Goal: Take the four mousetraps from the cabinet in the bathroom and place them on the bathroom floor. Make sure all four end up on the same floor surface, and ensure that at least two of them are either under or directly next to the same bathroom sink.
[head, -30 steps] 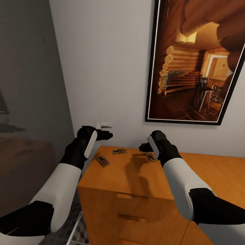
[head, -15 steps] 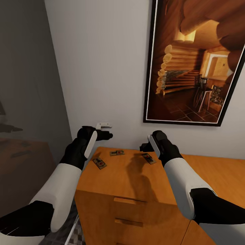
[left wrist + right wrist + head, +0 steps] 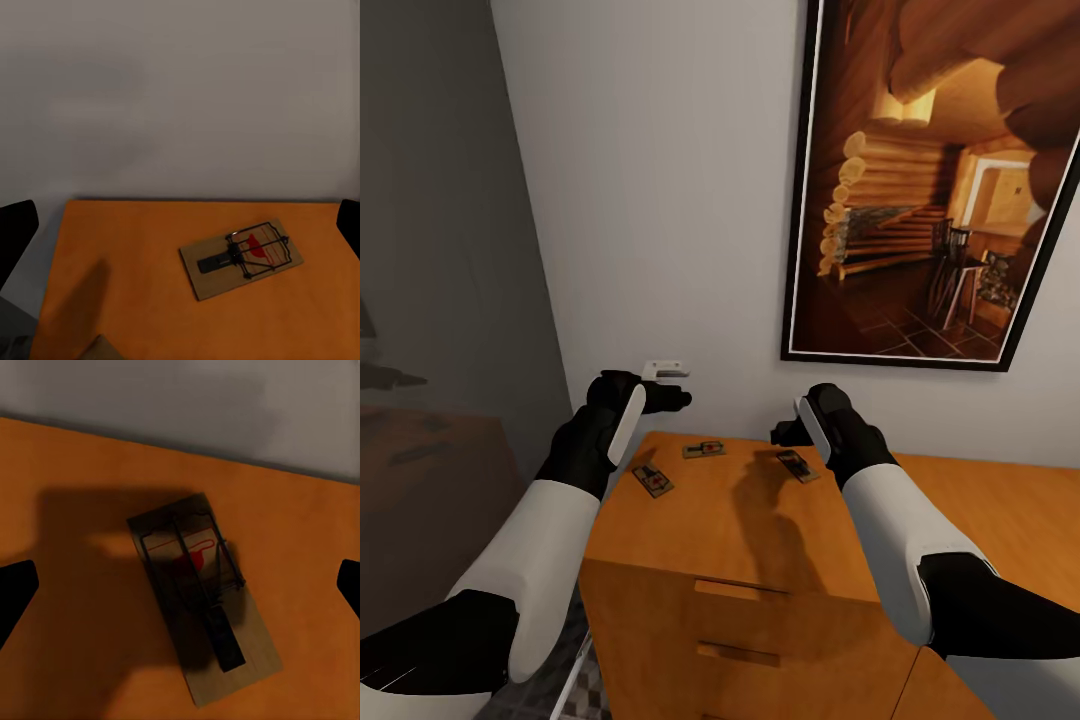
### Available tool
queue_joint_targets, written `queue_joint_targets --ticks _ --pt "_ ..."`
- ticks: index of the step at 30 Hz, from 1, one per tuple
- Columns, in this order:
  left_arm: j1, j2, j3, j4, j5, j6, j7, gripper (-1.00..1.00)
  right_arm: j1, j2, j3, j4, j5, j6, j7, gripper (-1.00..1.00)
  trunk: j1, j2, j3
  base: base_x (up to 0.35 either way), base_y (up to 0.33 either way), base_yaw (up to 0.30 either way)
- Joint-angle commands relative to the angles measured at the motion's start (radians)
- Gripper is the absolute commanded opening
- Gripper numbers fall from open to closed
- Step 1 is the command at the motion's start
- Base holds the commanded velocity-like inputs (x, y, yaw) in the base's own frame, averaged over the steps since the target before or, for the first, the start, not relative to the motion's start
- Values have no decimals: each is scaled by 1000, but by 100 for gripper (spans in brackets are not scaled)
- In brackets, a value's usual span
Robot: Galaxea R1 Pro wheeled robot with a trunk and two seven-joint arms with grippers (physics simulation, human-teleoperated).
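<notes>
Mousetraps lay on the cabinet — pickup stage; right gripper, jaws spread, needed lowering onto one.

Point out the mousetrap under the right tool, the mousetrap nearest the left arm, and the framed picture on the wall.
Mousetrap under right tool (image 3: 201, 596), right wrist view, middle of its wooden board.
Mousetrap nearest left arm (image 3: 653, 481), head view, centre of board.
Framed picture (image 3: 940, 180), head view, middle of the log-cabin image.

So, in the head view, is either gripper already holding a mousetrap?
No: three mousetraps lie flat on the cabinet top, with both grippers hovering above, jaws empty.
</notes>
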Motion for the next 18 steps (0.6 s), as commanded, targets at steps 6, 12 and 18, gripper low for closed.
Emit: queue_joint_targets --ticks 6,12,18 --pt "-1 0 -1 0 10 4 7 100 -1 1 -1 0 1 4 -2 100 0 -1 -1 0 -37 0" --pt "-1 0 -1 0 10 4 7 100 0 2 -1 1 1 4 -1 100 0 -1 -1 0 -122 0" --pt "-1 0 -1 0 10 3 7 100 0 2 -1 4 1 4 -1 100 0 -1 -1 0 -51 0"
